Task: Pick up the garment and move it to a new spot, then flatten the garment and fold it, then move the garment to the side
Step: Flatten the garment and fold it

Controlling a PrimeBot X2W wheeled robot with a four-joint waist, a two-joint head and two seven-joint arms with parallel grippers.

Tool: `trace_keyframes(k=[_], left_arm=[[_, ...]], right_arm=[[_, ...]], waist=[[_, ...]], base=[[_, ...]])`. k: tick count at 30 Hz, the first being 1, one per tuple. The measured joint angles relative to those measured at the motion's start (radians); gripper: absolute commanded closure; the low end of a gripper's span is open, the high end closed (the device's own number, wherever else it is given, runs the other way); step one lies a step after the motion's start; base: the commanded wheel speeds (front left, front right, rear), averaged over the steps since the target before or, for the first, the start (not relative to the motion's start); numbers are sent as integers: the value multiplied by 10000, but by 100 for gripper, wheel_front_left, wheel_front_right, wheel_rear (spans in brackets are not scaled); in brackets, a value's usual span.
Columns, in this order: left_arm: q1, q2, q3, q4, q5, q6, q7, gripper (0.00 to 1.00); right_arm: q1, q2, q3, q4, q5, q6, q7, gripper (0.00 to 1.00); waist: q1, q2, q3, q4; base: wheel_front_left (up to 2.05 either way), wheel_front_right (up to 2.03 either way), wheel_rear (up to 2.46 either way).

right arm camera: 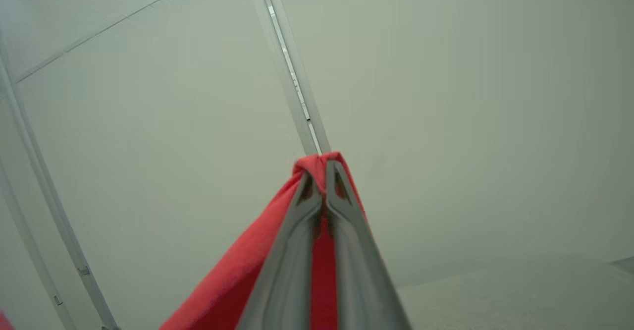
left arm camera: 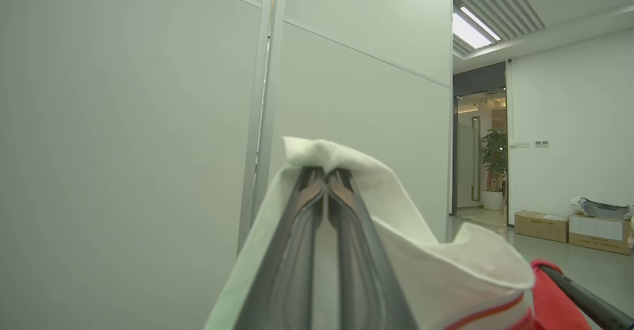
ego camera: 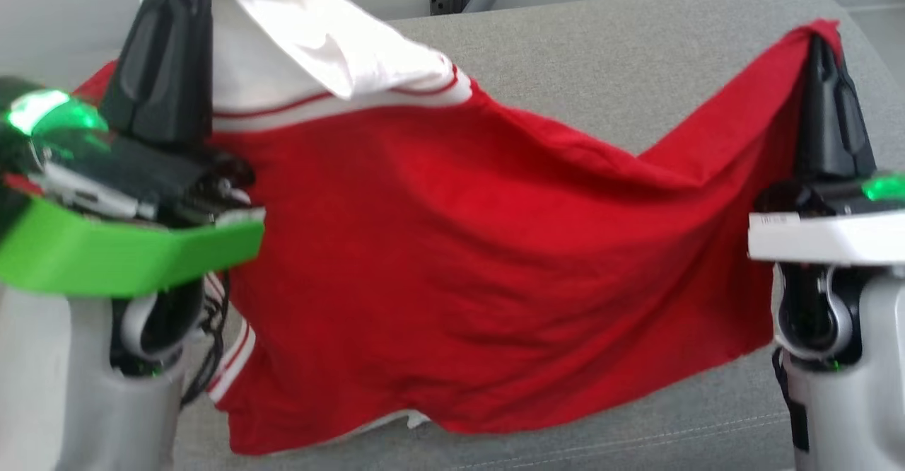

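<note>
Jaws on both arms are clenched on cloth: the left jaws pinch the white sleeve [ego camera: 318,39], the right jaws a red corner of the jersey [ego camera: 452,259]. It hangs spread between them over the grey cloth-covered table [ego camera: 601,68], hem low against it. I would carry it level and taut, then lay it down hem first so it lands flat.

The left gripper [left arm camera: 326,171] has long black fingers [ego camera: 166,54], a green collar [ego camera: 127,255] and black cables [ego camera: 212,329], the right gripper [right arm camera: 324,171] a white collar [ego camera: 827,237], both on pale grey forearms [ego camera: 71,386].
</note>
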Motion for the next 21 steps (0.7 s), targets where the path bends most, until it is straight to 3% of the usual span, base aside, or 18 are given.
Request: trace_keyframes(k=[8, 9, 13, 17, 21], left_arm=[[-4963, 700, -221, 3338, -12, -2, 802, 100], [-6326, 792, -209, 4393, 165, -4, 746, 100], [-8784, 1018, -119, 6592, 874, 42, 270, 100], [-10713, 667, -286, 8077, 1436, 142, -700, 100], [-11518, 98, -422, 9302, 1555, 215, -1494, 100]], right_arm=[[-4979, -192, 550, 2857, -771, 0, 560, 100], [-6489, -244, 639, 3818, -1039, 0, 382, 100], [-9305, -178, 545, 6126, -1779, 0, -405, 100], [-11319, -102, -301, 8161, -2635, 4, -1076, 100], [-12270, -96, -1051, 9432, -3691, 0, -1283, 100]], waist=[[0, 0, 1460, -31], [0, 0, 1873, -41], [1, 0, 2647, -77], [1, 0, 3296, -82], [1, 0, 3847, 49]], base=[[0, 0, 0], [0, 0, 0], [0, 0, 0], [0, 0, 0], [0, 0, 0]])
